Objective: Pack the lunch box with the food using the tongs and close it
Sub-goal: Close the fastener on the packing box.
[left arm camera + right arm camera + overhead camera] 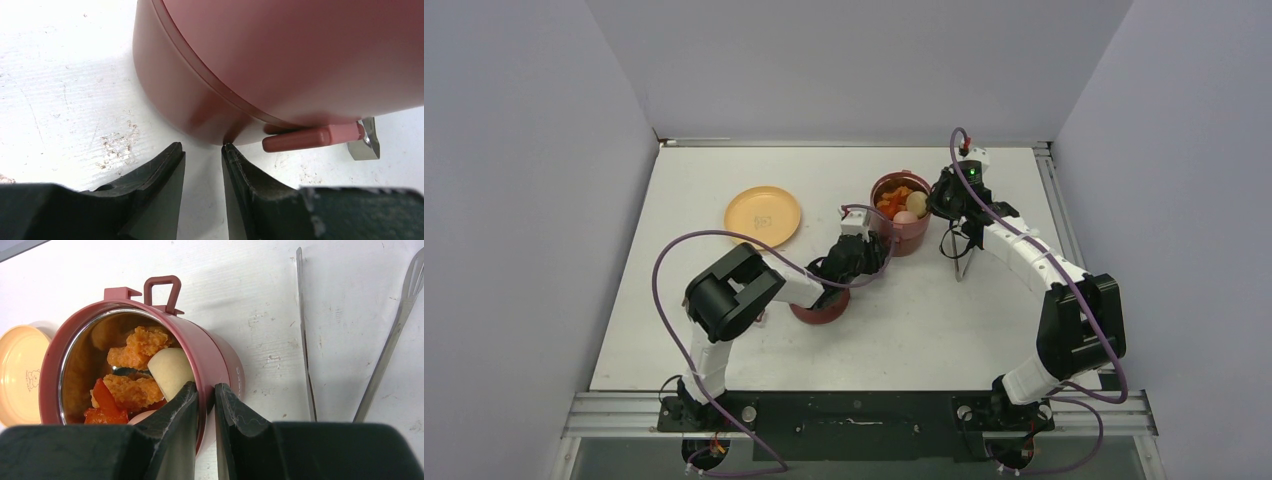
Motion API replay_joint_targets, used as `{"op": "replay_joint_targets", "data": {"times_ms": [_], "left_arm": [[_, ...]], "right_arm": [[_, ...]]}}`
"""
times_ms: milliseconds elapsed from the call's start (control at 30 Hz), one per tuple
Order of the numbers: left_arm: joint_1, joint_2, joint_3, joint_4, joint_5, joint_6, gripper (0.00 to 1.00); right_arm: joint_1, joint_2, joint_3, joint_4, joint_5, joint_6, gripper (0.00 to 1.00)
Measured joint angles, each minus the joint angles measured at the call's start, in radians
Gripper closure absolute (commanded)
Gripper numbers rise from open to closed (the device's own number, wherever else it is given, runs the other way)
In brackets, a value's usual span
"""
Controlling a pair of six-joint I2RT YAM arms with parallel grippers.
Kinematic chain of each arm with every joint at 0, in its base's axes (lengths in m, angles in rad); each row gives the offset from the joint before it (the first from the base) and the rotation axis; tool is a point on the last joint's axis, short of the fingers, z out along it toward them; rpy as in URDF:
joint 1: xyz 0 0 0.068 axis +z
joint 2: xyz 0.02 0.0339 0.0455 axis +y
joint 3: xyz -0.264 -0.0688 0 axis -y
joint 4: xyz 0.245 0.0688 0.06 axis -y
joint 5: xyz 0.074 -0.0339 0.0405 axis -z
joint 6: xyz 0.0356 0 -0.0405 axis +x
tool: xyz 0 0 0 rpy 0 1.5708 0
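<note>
Right gripper (205, 387) is pinching the rim of the filled lunch box tier (222, 357), with food (137, 347) inside. Left gripper (202, 146) is sitting narrowly parted and empty at the tier's base. Tongs (304, 340) are lying just right of the tier. If lifting it, I'd be keeping it level.

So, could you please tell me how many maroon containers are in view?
1: the filled container at far centre, with a maroon lid nearer, partly under the left arm. More may be hidden.
</note>
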Motion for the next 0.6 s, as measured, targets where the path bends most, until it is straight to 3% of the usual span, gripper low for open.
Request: {"op": "replay_joint_targets", "data": {"times_ms": [133, 400, 600], "left_arm": [[0.0, 0.0, -0.005, 0.003, -0.008, -0.003, 0.6], [0.011, -0.139, -0.109, -0.016, -0.016, -0.038, 0.37], [0.021, -0.329, -0.142, -0.065, -0.015, -0.054, 0.34]], "right_arm": [[0.0, 0.0, 0.0, 0.0, 0.0, 0.001, 0.95], [0.001, 0.0, 0.002, -0.017, -0.038, 0.018, 0.71], [0.013, 0.001, 0.037, -0.095, -0.072, 0.015, 0.6]]}}
